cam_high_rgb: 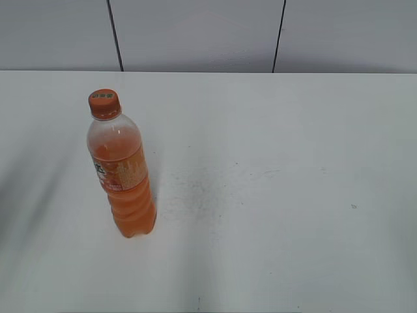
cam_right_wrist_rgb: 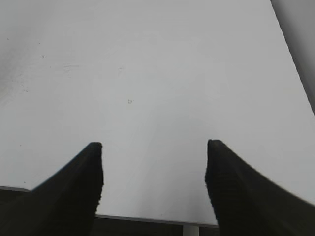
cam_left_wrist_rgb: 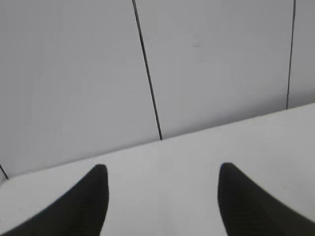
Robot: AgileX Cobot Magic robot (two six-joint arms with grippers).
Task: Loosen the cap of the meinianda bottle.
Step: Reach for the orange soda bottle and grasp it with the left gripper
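Item: one bottle (cam_high_rgb: 122, 176), tall, clear plastic, standing upright on the table (cam_high_rgb: 273, 195) with its long axis vertical and its neck pointing up; it leans slightly toward the upper left only as the slanted exterior view renders it. Closure: a small round orange cap (cam_high_rgb: 103, 103), plastic, ridged at the skirt, pale print on its flat top, seated on the neck. Contents: orange drink filling the body to the shoulder, with a clear misted band above the liquid. Body: smooth at the shoulder, wrapped by an orange label with white and green print, ribbed in rounded rings below it down to the base. Table: white, flat, matt, faintly scuffed and speckled near its middle; behind it a grey panelled wall (cam_high_rgb: 195, 32) with thin dark seams. Left pincer (cam_left_wrist_rgb: 162, 201): two dark, finely ribbed fingers spread apart, nothing between them, pointing over bare tabletop toward the wall; the bottle does not appear in its wrist view. Right pincer (cam_right_wrist_rgb: 154, 182): likewise spread, empty, its dark fingers over the near table edge, bare surface ahead; the bottle is outside this view too. Neither pincer touches the bottle.
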